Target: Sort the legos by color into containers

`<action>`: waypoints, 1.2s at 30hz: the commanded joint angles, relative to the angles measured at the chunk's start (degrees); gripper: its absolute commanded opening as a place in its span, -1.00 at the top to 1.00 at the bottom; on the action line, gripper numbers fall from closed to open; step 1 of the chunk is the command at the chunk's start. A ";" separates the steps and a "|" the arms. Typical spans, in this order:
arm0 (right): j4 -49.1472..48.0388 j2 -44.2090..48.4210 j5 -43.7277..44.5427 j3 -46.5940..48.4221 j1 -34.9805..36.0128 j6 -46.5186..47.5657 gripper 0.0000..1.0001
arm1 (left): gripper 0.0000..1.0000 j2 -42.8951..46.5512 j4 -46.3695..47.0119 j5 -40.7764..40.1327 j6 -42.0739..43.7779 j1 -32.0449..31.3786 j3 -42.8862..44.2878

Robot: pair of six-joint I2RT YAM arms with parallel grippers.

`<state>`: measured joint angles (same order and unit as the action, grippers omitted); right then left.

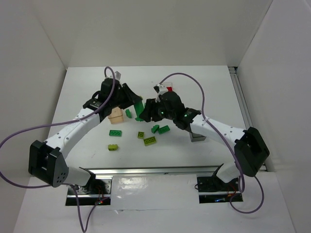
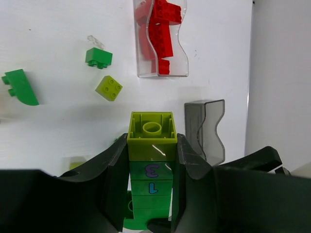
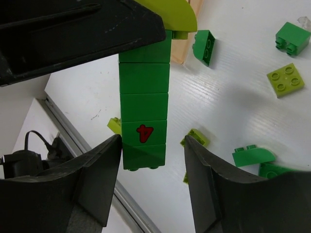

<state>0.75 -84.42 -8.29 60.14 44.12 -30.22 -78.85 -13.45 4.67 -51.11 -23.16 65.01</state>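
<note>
My left gripper (image 2: 151, 148) clamps the brick stack (image 3: 144, 97); its free end hangs lengthwise, mid-frame, inside my spread right gripper (image 3: 151, 144).

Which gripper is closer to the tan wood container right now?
Left. The left gripper, shut on the brick stack, is just beside the tan container; the right gripper, open around the stack's other end, sits farther off.
</note>
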 commanded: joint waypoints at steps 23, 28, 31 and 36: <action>-0.59 5.41 8.10 -5.12 0.88 7.10 0.64 | 1.00 -4.91 -4.56 -1.50 4.96 -0.57 10.92; 6.18 5.93 15.93 -3.98 0.88 7.71 0.64 | 1.00 -13.31 -10.69 -5.34 8.83 -0.57 14.43; 8.29 8.56 17.96 -5.37 0.36 7.72 0.64 | 1.00 -18.69 -14.94 -8.88 8.84 -2.06 14.27; 10.49 10.95 18.49 -7.05 -1.05 6.58 0.62 | 1.00 -24.32 -17.30 -13.89 8.84 -5.40 14.79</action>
<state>9.13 -76.34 7.20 53.28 43.92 -23.51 -101.56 -26.94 -4.86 -43.48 -26.55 78.52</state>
